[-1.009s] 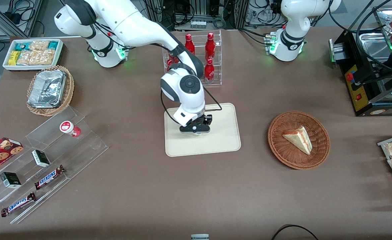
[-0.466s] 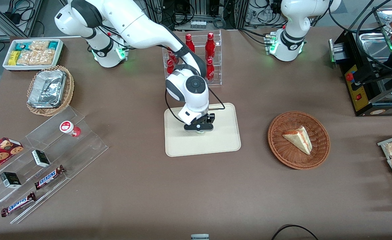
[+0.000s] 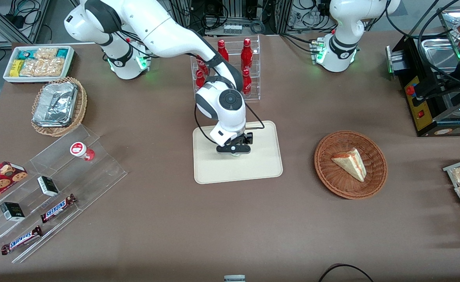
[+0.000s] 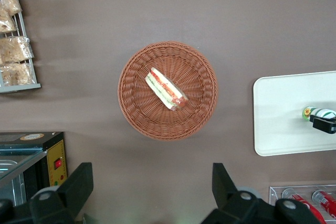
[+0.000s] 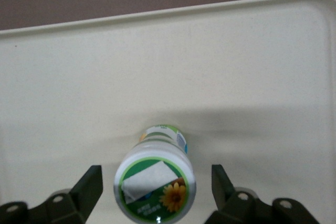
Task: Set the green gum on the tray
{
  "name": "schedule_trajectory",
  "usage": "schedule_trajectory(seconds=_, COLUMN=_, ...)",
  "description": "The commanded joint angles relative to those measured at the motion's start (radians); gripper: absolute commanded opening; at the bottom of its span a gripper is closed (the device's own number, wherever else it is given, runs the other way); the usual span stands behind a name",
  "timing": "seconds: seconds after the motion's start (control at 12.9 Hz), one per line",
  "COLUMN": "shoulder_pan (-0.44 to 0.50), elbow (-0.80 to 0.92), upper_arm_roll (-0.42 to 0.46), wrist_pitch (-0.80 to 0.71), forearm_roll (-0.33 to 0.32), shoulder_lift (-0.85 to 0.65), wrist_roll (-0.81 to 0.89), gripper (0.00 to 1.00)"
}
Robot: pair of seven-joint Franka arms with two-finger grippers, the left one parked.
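Front camera looks down over the whole table [image 3: 230, 227]; both wrist cameras face straight down, sharing the tray [image 5: 157, 66].

Green gum [image 5: 156, 186] upright on tray [image 5: 236, 66] — gripper [image 5: 156, 192] jaws spread apart, clear of it

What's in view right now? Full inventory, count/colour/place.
green gum: 1, green-white, upright on tray, between open claw fingers
tray: 1, cream, table middle
red gum bottle: 1, on clear stepped rack
Snickers bars: 2, same rack
dark boxes: 2, same rack
cola bottles: several, red, clear stand above tray
sandwich: 1, in brown wicker basket
foil container: 1, in wicker basket
snack bin: 1, white
claw: 1, open, over tray
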Motion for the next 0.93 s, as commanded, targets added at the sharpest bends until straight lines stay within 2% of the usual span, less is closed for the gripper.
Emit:
schedule_trajectory(seconds=0.0, shoulder_pan=-0.012, elbow=-0.007, upper_arm_roll=-0.008, wrist_pitch=-0.069, forearm_roll=0.022, shoulder_lift=-0.075, wrist_roll=-0.024, gripper=1.00)
schedule_trajectory(seconds=0.47, shoulder_pan=-0.213, elbow=-0.126, upper_arm_roll=-0.011, wrist_pitch=-0.444, forearm_roll=0.024, shoulder_lift=-0.462, wrist_roll=-0.340, gripper=1.00)
schedule_trajectory(seconds=0.7, shoulder_pan=-0.377, elbow=-0.128, upper_arm_roll=-0.013, wrist_pitch=-0.627, forearm_roll=0.024, shoulder_lift=-0.600, wrist_roll=-0.565, gripper=1.00)
schedule_trajectory(seconds=0.85, shoulder_pan=-0.501, elbow=-0.128, upper_arm_roll=-0.013, wrist_pitch=-0.693, forearm_roll=0.024, shoulder_lift=-0.660, wrist_roll=-0.671, gripper=1.00)
